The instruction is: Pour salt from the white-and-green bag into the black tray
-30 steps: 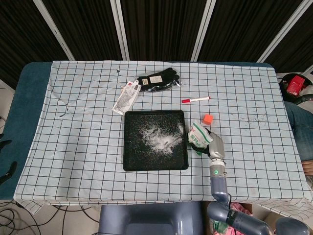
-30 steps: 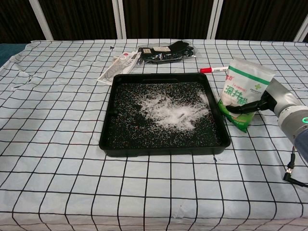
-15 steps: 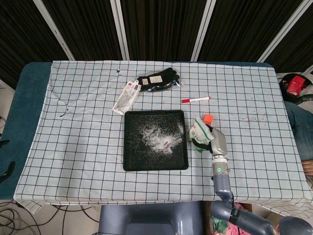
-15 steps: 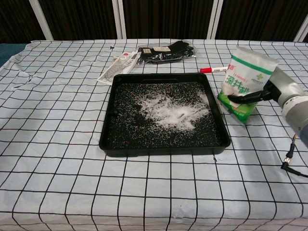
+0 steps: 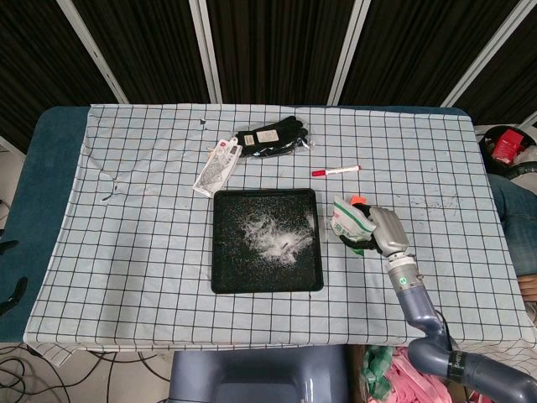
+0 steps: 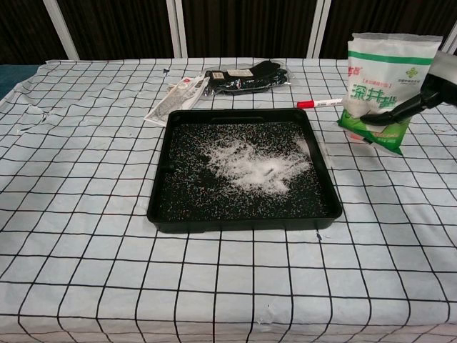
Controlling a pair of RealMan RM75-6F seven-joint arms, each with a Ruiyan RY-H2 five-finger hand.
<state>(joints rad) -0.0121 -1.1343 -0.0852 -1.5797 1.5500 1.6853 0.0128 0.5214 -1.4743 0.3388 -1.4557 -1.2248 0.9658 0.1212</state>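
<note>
My right robot hand [image 5: 384, 232] grips the salt bag [image 6: 386, 86] upright, lifted off the table [image 5: 126, 252], just right of the black tray [image 6: 161, 200] rim. Salt pile [image 6: 253, 166] sits mid-tray. Red marker [image 6: 317, 103] lies behind. Left robot hand just visible at the head view's left edge.

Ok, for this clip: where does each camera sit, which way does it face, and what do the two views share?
Head view: high above the near table edge, looking steeply down on the whole table; shows the right arm and right hand.
Chest view: low at the near edge, looking across the table toward the dark panels; only the right hand's fingers show at the right edge.
Shared: tray with salt, bag, marker, gloves.
</note>
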